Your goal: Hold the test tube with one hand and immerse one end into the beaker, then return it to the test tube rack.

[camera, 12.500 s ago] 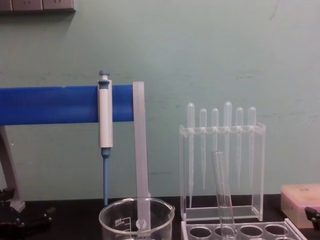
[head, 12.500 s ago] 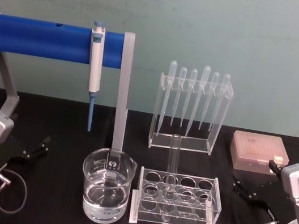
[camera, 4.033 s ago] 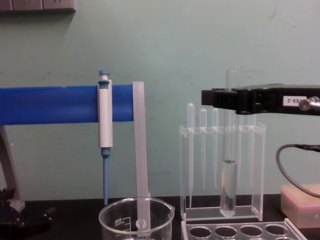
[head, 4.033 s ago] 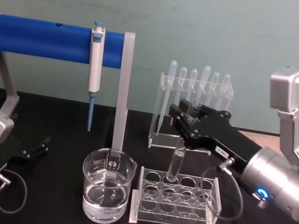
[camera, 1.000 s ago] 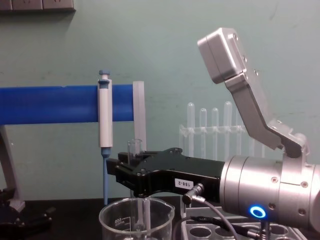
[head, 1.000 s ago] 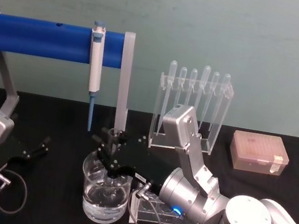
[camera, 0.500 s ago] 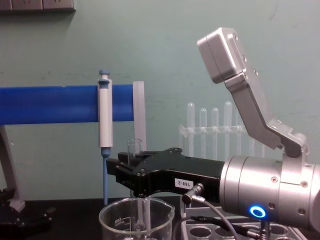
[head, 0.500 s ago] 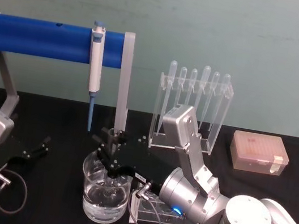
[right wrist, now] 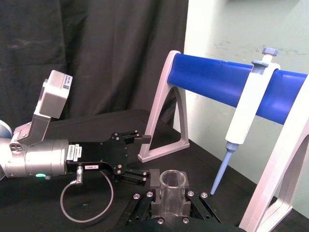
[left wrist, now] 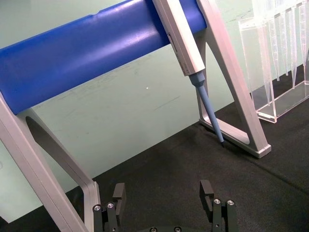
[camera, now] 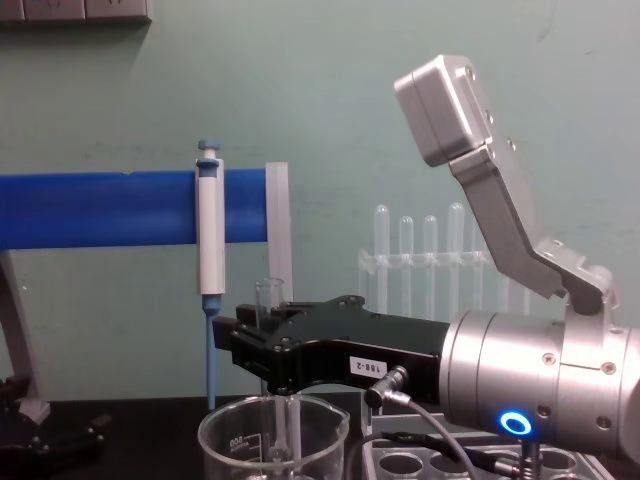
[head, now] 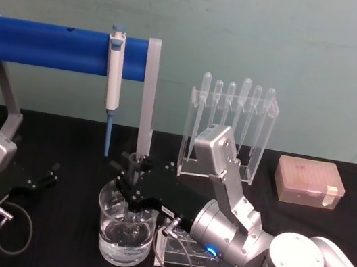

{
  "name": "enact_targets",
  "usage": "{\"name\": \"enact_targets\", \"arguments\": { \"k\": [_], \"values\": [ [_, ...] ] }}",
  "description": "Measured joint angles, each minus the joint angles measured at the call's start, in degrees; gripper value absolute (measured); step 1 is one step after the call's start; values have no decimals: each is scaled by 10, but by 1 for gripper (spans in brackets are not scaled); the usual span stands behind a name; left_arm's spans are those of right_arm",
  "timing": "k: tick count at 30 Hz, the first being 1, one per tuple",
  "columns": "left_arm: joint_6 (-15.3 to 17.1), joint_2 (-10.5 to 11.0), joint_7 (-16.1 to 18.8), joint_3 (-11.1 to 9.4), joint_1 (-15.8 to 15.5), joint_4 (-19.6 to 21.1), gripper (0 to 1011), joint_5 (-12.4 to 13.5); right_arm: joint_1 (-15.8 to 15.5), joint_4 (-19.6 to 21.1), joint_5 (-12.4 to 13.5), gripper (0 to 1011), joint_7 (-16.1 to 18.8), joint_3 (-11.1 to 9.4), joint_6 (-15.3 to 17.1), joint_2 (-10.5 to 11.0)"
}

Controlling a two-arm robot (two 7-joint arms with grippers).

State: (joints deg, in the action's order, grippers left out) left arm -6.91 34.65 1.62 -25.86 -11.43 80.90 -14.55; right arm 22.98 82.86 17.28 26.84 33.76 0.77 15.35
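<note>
My right gripper (head: 130, 182) reaches left over the beaker (head: 123, 237) and is shut on the test tube (head: 134, 162), which it holds upright. The tube's open rim stands above the fingers (right wrist: 173, 182). Its lower part hangs down inside the beaker's glass wall (camera: 283, 432), where clear water fills the bottom. In the chest view the black right gripper (camera: 262, 350) with its white label sits just above the beaker rim (camera: 225, 425). My left gripper (head: 44, 176) is parked above the table at the left, its fingers (left wrist: 118, 192) open around nothing.
A blue bar stand (head: 49, 45) holding a white and blue micropipette (head: 113, 74) stands behind the beaker. An acrylic rack of plastic pipettes (head: 231, 128) is at the back centre. A pink box (head: 309, 181) sits at the right. My right arm covers the clear tube rack (head: 161, 247).
My right arm left its parked spot, lifted the test tube out of the rack and carried it left and down into the beaker. Over the last second it has barely moved.
</note>
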Motion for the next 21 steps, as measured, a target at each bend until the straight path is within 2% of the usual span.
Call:
{"name": "enact_targets", "arguments": {
  "k": [21],
  "values": [
    [0,0,0,0,0,0,1000,0,0,0,0,217,0,0,0,0]
  ]
}}
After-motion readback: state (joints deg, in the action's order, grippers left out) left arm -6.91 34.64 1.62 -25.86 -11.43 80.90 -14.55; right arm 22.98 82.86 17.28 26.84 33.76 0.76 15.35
